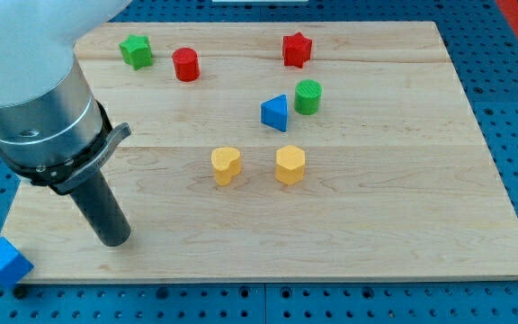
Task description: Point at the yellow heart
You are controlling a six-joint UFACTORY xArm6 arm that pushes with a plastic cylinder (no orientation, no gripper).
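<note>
The yellow heart (226, 166) sits near the middle of the wooden board (376, 216). A yellow hexagon (290, 165) stands just to its right. My rod comes down at the view's lower left, and my tip (115, 240) rests on the board well to the left of and below the yellow heart, apart from every block.
A green star (137, 50) and a red cylinder (186, 65) lie at the top left. A red star (296, 49) is at the top middle. A green cylinder (308, 96) and a blue triangle (275, 112) sit above the yellow blocks. A blue cube (4, 262) lies on the board's lower left corner.
</note>
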